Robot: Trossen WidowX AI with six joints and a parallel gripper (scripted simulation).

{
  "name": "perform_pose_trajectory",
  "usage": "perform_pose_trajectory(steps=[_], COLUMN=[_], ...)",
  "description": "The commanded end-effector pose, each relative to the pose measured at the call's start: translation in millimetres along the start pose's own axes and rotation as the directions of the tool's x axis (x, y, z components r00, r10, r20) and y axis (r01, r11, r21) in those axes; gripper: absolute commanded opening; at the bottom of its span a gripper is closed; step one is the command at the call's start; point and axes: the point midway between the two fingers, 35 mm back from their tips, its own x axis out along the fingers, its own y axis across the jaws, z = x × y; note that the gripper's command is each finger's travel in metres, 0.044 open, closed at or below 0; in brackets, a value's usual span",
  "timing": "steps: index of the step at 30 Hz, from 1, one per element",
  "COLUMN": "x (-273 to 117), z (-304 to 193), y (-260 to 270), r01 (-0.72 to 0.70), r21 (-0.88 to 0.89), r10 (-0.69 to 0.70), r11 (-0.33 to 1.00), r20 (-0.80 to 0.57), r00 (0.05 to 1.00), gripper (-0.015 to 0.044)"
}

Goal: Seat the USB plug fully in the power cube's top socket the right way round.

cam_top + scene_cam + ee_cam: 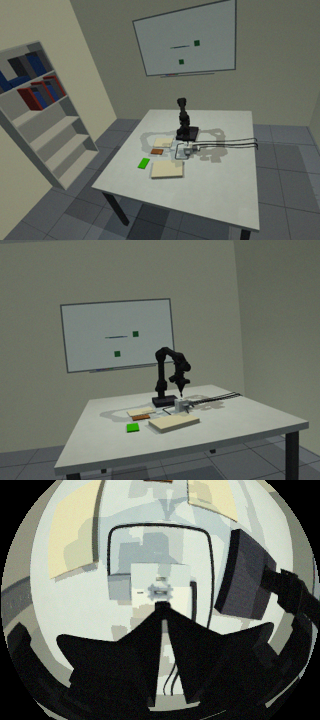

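Note:
The power cube [185,149] [177,406] [142,575] is a pale grey block on the table in front of the arm's base. Its top socket [160,593] shows in the wrist view just ahead of my fingertips, with no plug seen in it. My gripper [187,141] [181,394] [163,613] points down, shut on the USB plug, a small dark piece at the fingertips a little above the cube's top. The fingers hide most of the plug, so I cannot tell which way round it is. Grey blocks sit on the cube's sides.
Dark cables [224,141] run to the table's right edge; another cable [181,158] loops beside the cube. A thick cream book [167,169] [173,422], a thin cream pad [163,142], a brown piece [156,151] and a green piece [143,163] [132,427] lie nearby.

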Motion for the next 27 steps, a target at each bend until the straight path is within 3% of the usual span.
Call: perform_pose_trajectory(steps=[1,27], x=[1.1,4.2], z=[1.0,2.8], y=[0.3,0.4], r01=[0.0,0.0], r21=[0.006,0.028], r10=[0.0,-0.001], r11=[1.0,1.0], r20=[0.007,0.018], r00=[1.0,1.0], gripper=[0.0,0.0])
